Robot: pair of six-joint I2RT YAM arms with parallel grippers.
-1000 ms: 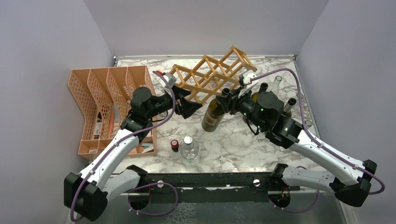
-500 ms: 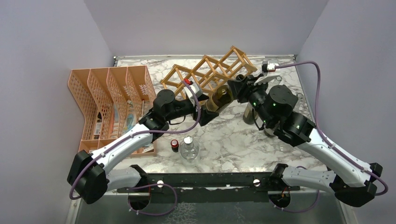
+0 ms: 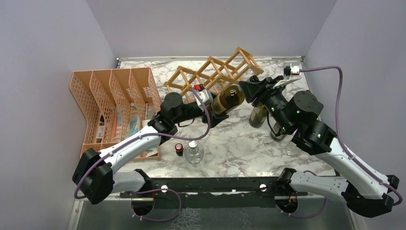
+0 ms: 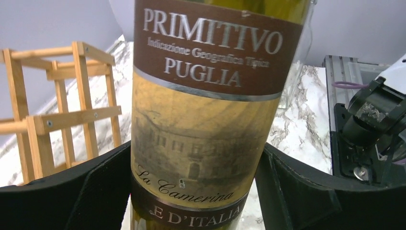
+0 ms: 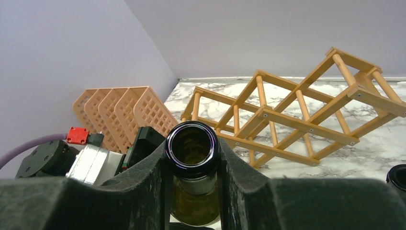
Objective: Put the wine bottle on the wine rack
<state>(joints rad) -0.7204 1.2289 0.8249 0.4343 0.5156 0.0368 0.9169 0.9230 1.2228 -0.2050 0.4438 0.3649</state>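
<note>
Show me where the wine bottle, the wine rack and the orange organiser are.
wine bottle [image 4: 206,143], left wrist view, on its label.
wine rack [image 5: 306,124], right wrist view, on a long slat.
organiser [image 3: 95,96], top view, on a mesh divider.

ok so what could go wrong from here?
1. The wine bottle hangs tilted off the table, with the right gripper shut on its neck only. The left gripper flanks the labelled body, grip unclear, so it may slip.
2. The wine rack lies askew just behind; a push could shove it.
3. Dark bottles stand beside the right arm and could topple.
</note>
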